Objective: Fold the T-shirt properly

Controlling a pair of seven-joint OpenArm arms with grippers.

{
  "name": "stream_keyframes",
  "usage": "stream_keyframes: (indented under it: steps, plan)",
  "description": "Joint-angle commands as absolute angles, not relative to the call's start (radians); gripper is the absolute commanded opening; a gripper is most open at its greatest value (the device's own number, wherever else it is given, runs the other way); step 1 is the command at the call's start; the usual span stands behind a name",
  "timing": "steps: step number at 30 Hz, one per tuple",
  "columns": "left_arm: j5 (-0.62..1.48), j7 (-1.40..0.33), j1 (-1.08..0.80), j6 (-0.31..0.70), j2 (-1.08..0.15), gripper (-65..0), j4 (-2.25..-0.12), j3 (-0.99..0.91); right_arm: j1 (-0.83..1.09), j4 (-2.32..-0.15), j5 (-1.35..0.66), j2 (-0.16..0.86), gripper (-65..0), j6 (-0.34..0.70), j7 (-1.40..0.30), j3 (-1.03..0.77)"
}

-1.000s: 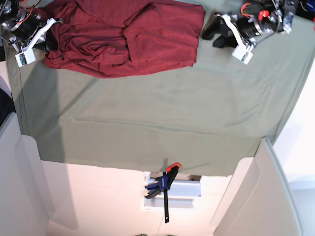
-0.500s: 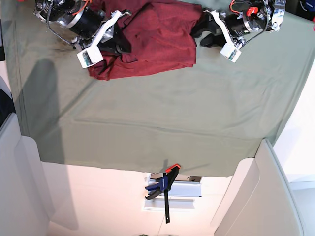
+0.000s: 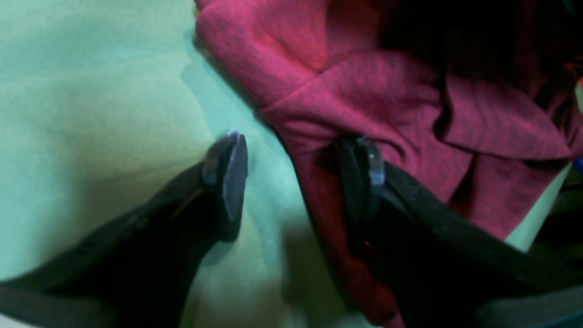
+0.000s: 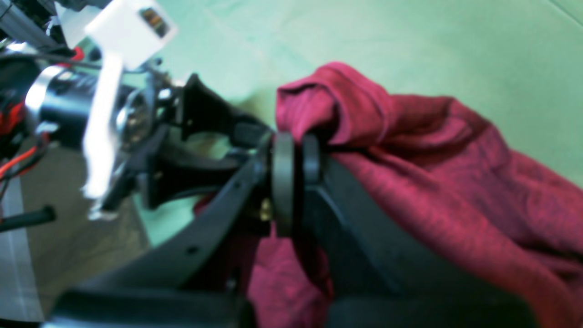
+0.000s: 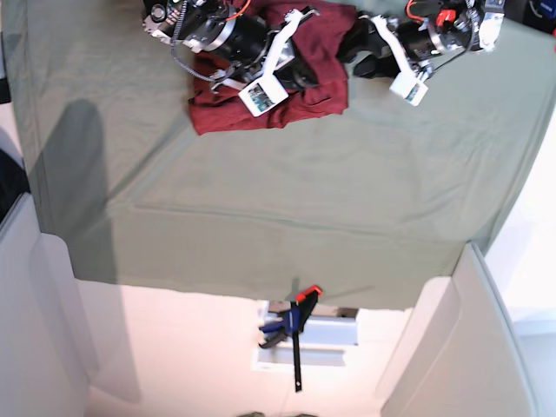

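While you look at the far edge of the surface, you have one T-shirt (image 5: pixel 228 111), maroon and bunched into a heap on the single sage-green cloth (image 5: pixel 287 191) that covers the surface. Two grippers work at it. Your right gripper (image 4: pixel 294 159) is clamped tight on a bunched fold of the T-shirt, its two pads pressed together on the fabric. Your left gripper (image 3: pixel 291 182) stands wide apart at the T-shirt's edge: one finger (image 3: pixel 227 177) rests on the green cloth, the other (image 3: pixel 364 177) presses against the maroon fabric, and nothing is pinched between them. Beyond the cloth's near edge you can count one clamp (image 5: pixel 294 334) with an orange and blue handle.
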State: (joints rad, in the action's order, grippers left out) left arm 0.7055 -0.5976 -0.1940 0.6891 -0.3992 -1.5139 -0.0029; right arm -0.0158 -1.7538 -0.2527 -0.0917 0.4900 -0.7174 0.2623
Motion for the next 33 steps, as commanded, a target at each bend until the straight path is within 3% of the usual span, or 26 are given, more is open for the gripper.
stream_keyframes:
  steps: [1,3,4,6,8,14,20,28,33]
  plan:
    - [0.722,-0.603,-0.191,0.698,-0.41,-29.4,-1.523,-0.004,-0.041,-1.751,-0.286,-0.101,-65.0,0.494,-0.689,0.267]
    - [0.734,-0.603,-0.191,0.698,-0.41,-29.4,-1.523,-0.008,-0.059,-1.713,-0.325,-0.101,-65.0,0.494,-0.689,0.276]
    - [0.744,-0.603,-0.191,0.698,-0.41,-29.4,-1.523,-0.012,-0.063,-1.697,-0.348,-0.101,-61.1,0.494,-0.689,0.284]
    - [0.765,-0.608,-0.191,0.698,-0.41,-29.4,-1.523,-0.023,-0.063,-1.682,-0.373,-0.104,-46.7,0.494,-0.689,0.308]
    - [0.796,-0.617,-0.189,0.698,-0.41,-29.4,-1.523,-0.043,-0.064,-1.682,-0.374,-0.103,-38.8,0.506,-0.689,0.346]
    - [0.893,-0.705,-0.189,0.698,-0.41,-29.4,-1.524,-0.133,-0.076,-1.755,-0.37,-0.102,-38.1,0.521,-0.694,0.397]
    - [0.955,-0.77,-0.189,0.698,-0.411,-29.4,-1.526,-0.188,-0.077,-1.913,-0.237,-0.093,-38.1,0.52,-0.784,0.266]
    - [0.97,-0.768,-0.189,0.698,-0.416,-29.4,-1.526,-0.19,-0.03,-1.919,-0.428,0.063,-38.1,0.521,-0.872,0.126]
    - [0.97,-0.768,-0.189,0.698,-0.416,-29.4,-1.526,-0.19,0.033,-1.913,-0.356,0.097,-38.1,0.521,-0.864,0.127]
